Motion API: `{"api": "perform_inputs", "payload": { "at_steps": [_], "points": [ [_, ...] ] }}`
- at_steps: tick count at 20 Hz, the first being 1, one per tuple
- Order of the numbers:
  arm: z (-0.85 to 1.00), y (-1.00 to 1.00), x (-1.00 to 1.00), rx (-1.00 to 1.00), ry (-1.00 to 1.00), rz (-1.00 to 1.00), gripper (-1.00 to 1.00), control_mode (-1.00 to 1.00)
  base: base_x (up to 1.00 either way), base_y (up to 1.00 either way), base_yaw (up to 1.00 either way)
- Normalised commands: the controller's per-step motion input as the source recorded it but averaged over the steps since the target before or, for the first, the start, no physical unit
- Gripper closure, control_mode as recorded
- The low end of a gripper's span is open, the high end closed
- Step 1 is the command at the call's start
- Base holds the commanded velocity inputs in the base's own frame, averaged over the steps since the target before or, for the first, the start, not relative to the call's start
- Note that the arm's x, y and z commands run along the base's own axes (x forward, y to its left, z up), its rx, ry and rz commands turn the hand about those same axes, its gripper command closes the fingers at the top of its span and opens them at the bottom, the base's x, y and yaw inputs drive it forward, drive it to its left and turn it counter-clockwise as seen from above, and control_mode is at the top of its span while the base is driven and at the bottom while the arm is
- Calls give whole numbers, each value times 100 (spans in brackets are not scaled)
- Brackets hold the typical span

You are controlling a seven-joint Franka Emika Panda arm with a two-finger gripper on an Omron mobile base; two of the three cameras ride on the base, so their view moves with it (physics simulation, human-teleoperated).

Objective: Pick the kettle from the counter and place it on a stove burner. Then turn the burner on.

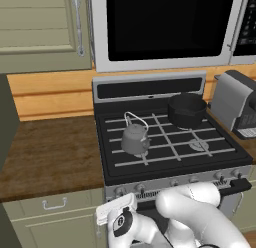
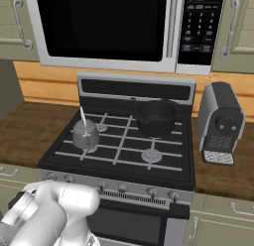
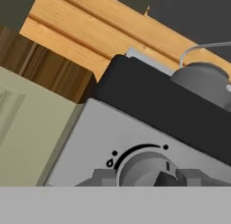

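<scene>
At the bottom centre of the hand view, the two dark finger tips of the gripper (image 3: 147, 177) flank a round grey stove knob (image 3: 145, 170), seemingly closed on it. Beyond, at upper right, the squat grey metal kettle (image 3: 203, 81) already sits on the black stovetop's front-left burner (image 1: 141, 153); turning the knob is what remains

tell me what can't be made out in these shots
- Gripper, hand view: finger tips cut by the bottom edge at the knob; grip unclear.
- Burner under the kettle, both base views: covered by the kettle.
- Knob markings, base views: too small.
- Black pot: contents too dark.
</scene>
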Motion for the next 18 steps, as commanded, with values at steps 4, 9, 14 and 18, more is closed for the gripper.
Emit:
{"api": "perform_inputs", "payload": {
  "at_steps": [4, 9, 14, 18],
  "points": [
    [-9, 5, 36, -8, 0, 8, 100, -100, 0, 0, 0],
    [-34, 19, 3, -27, 0, 19, 100, -100, 0, 0, 0],
    [-30, 14, -1, -39, 8, 33, 100, -100, 0, 0, 0],
    [-6, 38, 0, -47, 19, 29, 100, -100, 0, 0, 0]
  ]
}}
